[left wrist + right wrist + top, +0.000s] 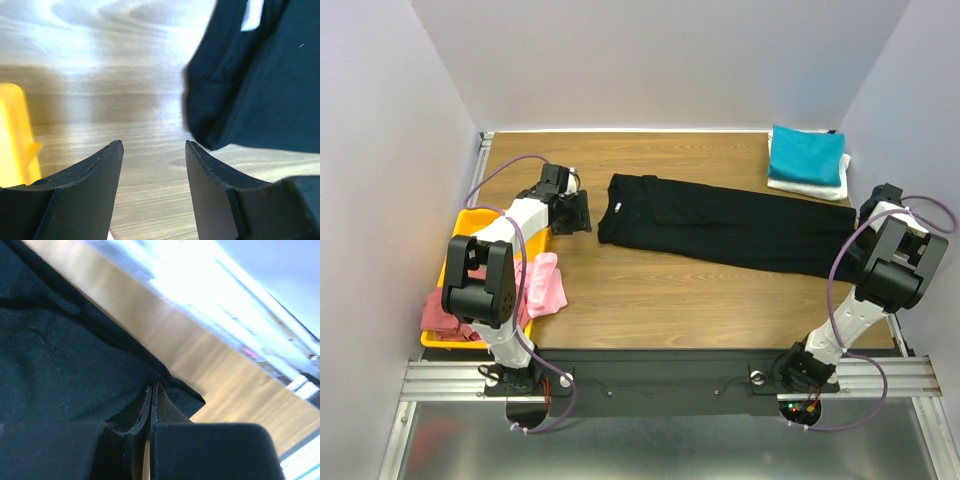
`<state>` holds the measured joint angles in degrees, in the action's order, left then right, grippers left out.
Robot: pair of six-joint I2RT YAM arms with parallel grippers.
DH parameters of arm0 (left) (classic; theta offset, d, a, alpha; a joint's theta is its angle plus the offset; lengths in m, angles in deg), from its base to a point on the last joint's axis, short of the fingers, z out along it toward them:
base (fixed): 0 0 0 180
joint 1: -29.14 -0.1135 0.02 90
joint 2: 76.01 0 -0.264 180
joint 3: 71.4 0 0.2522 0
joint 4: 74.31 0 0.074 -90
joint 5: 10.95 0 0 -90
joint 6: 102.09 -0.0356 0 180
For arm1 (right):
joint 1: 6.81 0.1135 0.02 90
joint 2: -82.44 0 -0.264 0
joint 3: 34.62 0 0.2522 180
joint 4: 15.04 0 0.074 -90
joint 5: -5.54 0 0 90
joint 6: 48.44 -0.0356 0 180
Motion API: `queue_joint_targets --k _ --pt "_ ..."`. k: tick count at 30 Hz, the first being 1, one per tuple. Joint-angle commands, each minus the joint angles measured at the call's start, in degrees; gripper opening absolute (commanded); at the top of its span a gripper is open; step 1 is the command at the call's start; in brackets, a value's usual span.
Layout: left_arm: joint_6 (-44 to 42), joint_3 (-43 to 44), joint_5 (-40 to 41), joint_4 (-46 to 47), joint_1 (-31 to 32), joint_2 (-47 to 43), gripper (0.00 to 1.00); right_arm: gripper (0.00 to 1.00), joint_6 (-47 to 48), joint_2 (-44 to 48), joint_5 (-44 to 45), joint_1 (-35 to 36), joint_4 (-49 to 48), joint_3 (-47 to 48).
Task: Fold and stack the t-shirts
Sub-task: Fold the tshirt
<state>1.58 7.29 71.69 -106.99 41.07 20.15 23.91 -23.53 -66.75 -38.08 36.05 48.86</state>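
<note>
Both sets of fingers, what have you got? (QA)

Right gripper [151, 387]: fingers pressed flat together, nipping the hem at a corner of the black t-shirt [60, 365]. Left gripper [152, 145]: dark wedge-shaped fingers [95, 175] spread partway with nothing between them, over the bare wood-grain table [125, 75], just beside the shirt's collar end. I can't tell if they touch the wood. (ops)

And the shirt itself? (QA)

I see a long matte band of soft cloth, lying across the table from the white collar label [251, 14] to the right gripper. The teal t-shirt [807, 155] is folded square on top of the white t-shirt [800, 187] in the far right corner. The pink t-shirt [545, 285] and dusty red t-shirt [440, 312] are crumpled and spill over the yellow plastic tray [470, 220]. (ops)
</note>
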Motion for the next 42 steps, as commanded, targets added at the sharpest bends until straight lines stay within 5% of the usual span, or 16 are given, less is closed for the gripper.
queue_joint_targets --k 1,10,22,32,38,42 --pt "-0.75 -2.52 -3.45 2.91 1.61 -4.04 0.64 0.0 1.21 -1.69 4.52 -3.44 2.76 0.6" --pt "-0.4 -6.04 -4.86 10.99 7.94 -4.4 0.64 0.0 0.95 -0.55 2.85 -3.89 2.67 -0.54" --pt "-2.69 -2.97 -2.05 12.77 8.73 1.65 0.62 0.0 0.77 0.94 1.36 -3.89 2.67 -1.42" --pt "-3.3 -4.72 -3.72 13.38 9.26 2.01 0.48 0.0 0.69 1.56 1.45 -3.89 2.76 -1.42" --pt "-4.09 -4.46 -4.25 13.29 9.35 2.54 0.19 0.01 0.69 1.47 1.88 -3.89 2.84 -1.95" --pt "-6.11 -3.5 -3.9 11.36 9.26 2.89 0.11 0.0 0.51 1.38 2.32 -3.89 2.76 -1.6"
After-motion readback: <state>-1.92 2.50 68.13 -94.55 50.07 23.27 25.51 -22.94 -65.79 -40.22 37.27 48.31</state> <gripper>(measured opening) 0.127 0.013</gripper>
